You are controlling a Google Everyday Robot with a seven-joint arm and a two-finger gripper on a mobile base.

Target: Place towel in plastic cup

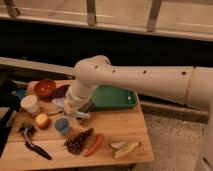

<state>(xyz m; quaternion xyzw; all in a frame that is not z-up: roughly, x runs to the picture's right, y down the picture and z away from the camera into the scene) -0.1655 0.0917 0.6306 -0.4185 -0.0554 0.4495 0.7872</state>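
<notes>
My gripper [75, 112] hangs from the white arm over the left middle of the wooden table [115, 127]. It is shut on a pale, crumpled towel [81, 115] that bunches around its tip. A small blue plastic cup [62, 125] stands upright on the table just below and left of the gripper, a little apart from the towel. A white cup [30, 104] stands further left.
A green tray [112, 97] sits behind the gripper. A red bowl [45, 88] and a dark purple dish [62, 91] stand at the back left. An orange fruit [42, 120], a black tool [35, 146], a pine cone [77, 142], a red pepper [94, 145] and a banana [125, 148] lie along the front.
</notes>
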